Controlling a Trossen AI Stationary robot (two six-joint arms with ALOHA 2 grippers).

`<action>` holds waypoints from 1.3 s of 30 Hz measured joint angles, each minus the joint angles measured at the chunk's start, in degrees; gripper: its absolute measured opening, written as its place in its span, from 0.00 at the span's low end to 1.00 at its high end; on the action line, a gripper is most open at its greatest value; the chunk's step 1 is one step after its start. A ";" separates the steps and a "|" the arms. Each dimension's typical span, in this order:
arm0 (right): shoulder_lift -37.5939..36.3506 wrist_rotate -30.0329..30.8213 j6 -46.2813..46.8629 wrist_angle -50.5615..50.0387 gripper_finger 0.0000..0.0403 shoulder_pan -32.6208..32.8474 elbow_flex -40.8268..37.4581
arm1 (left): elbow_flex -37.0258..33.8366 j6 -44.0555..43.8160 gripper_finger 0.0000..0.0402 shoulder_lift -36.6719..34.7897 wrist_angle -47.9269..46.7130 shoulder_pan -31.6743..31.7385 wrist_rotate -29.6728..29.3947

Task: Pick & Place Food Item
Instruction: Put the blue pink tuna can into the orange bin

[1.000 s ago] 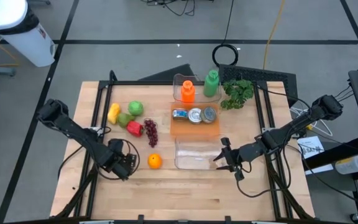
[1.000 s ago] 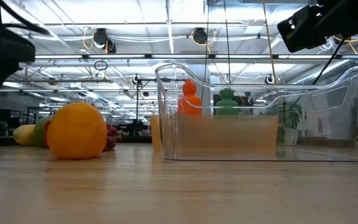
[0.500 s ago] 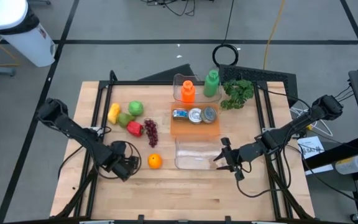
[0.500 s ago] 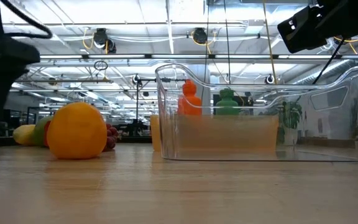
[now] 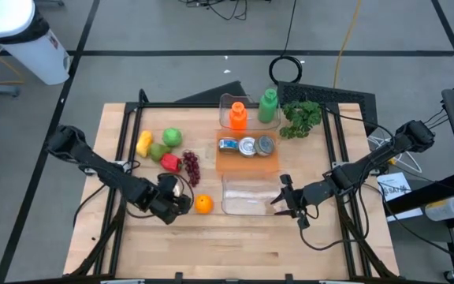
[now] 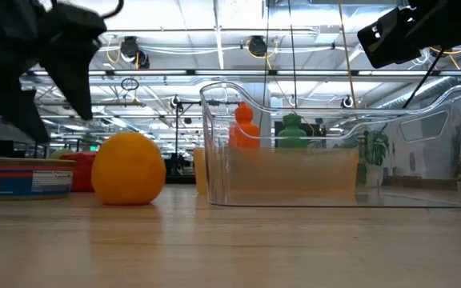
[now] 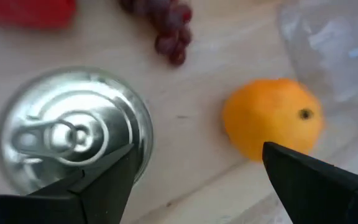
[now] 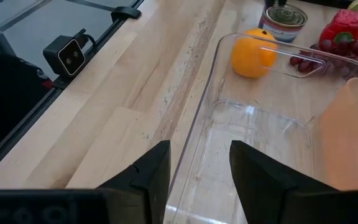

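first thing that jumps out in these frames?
The orange on the bare wood near the table's front, with the left gripper right beside it, fingers open. A silver-topped can stands by that gripper. Next is the clear plastic tub just right of the orange, where the right gripper sits at its edge, and the cluster of fruit behind.

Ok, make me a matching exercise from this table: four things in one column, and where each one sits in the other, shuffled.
Things:
1. orange
2. clear bin
3. grapes
4. green bottle

Places:
A. at the table's far side, beside the orange bottle
B. just ahead of the left gripper
C. next to the red pepper
D. at the right gripper

Pairs: 1-B, 2-D, 3-C, 4-A
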 joint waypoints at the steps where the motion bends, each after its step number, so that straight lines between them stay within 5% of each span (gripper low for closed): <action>1: 0.00 0.00 0.00 0.00 0.37 -0.01 0.00 | 0.97 -0.16 0.90 -0.58 -2.35 -0.09 -0.38; 5: 0.00 0.00 0.03 0.00 0.37 0.00 0.00 | 2.48 -5.19 0.90 -1.64 -12.41 -1.07 0.34; 10: 0.00 0.02 -0.06 -0.03 0.37 -0.01 0.00 | 0.42 -15.11 0.90 -0.78 -21.22 -2.66 9.74; 17: 0.00 0.02 -0.34 -0.03 0.37 -0.02 0.00 | -4.28 -24.61 0.90 0.80 -20.29 -4.95 15.07; 27: -0.02 0.01 -0.34 0.00 0.37 -0.01 0.00 | -7.24 -27.31 0.90 1.11 -14.63 -5.10 17.83; 34: -0.02 0.02 -0.34 -0.02 0.37 -0.02 0.00 | -7.90 -21.02 0.90 0.77 -4.98 -5.08 5.03; 39: -0.02 0.02 -0.34 0.02 0.37 -0.01 0.00 | -7.90 -14.81 0.90 0.92 0.71 -3.58 0.98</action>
